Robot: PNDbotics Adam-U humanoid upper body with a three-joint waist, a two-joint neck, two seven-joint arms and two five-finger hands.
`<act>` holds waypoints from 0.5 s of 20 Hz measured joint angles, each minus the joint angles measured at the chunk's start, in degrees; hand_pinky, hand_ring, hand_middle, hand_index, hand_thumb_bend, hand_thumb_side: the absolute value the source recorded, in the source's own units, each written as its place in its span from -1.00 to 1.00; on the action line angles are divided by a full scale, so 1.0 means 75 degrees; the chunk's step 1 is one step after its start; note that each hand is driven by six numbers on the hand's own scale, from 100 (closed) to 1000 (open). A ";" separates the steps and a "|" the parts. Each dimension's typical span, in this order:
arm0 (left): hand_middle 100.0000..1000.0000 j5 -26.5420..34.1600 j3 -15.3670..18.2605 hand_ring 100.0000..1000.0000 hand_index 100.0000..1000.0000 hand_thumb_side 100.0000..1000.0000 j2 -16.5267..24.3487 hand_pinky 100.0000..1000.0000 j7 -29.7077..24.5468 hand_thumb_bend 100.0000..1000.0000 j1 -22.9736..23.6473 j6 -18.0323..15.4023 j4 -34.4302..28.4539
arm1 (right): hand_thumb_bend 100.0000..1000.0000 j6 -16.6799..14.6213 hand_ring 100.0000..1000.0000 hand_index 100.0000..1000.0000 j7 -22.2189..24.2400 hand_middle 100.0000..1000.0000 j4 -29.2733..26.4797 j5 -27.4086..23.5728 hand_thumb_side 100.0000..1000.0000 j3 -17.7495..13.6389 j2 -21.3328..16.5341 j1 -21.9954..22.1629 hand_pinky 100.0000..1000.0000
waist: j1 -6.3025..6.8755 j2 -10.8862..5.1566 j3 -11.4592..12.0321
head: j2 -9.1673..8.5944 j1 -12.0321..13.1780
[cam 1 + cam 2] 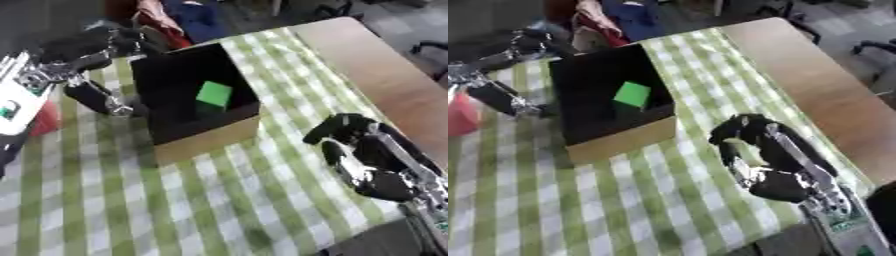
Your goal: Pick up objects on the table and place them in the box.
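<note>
Left eye view. Recorded: box (pixel 197 140), dark inside, tan cardboard front wall, standing on green-and-white checked cloth (pixel 227 200) over the tabletop (pixel 385 75). Inside the box, toward its far right part: one green block (pixel 213 94), tilted, resting on the dark floor. Counted as placed. Left hand (pixel 118 106) logged just beside the box's left wall, well above the cloth; arm blurred, but hand open. Right hand (pixel 354 145) logged to the right of the box and apart from it, above the cloth; fingers curled inward, nothing seen between them, partly open and empty. One loose object noted on the visible cloth: a red block at the left edge. White device (pixel 17 100) with a green mark entered at the left edge; nature unclear, not confirmed as an item to pick.

Right eye view. Same box seen with more of its interior: green block (pixel 633 94) alone within, no second item visible. Right hand shown curled, a pale patch in its hollow, too unclear to call an object. Red block at the left margin, near the left arm. Bare wood of the tabletop at right carrying nothing.

Judged: one object in, one red block left on the cloth; task appeared not yet at its end.
</note>
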 measured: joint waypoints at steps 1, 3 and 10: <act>0.58 -0.0012 0.0055 0.50 0.76 -0.58 0.0055 0.64 0.0012 -0.04 0.0031 0.0057 0.0031 | -1.00 -0.0002 0.27 0.33 -0.0002 0.00 0.0001 0.0002 -0.37 -0.0001 0.0000 0.0011 0.48 | -0.0011 -0.0016 0.0058 | 0.0003 -0.0003; 0.58 -0.0097 0.0159 0.50 0.76 -0.55 0.0151 0.64 0.0059 -0.04 0.0090 0.0175 0.0118 | -1.00 -0.0004 0.28 0.33 -0.0004 0.00 0.0003 0.0017 -0.37 -0.0003 -0.0003 0.0061 0.48 | -0.0038 -0.0044 0.0170 | 0.0008 -0.0018; 0.56 -0.0524 0.0397 0.49 0.77 -0.30 0.0350 0.62 0.0203 0.02 0.0251 0.0377 0.0546 | -1.00 -0.0029 0.27 0.32 -0.0031 0.00 0.0028 0.0056 -0.38 -0.0025 -0.0014 0.0172 0.47 | -0.0141 -0.0158 0.0494 | 0.0074 -0.0064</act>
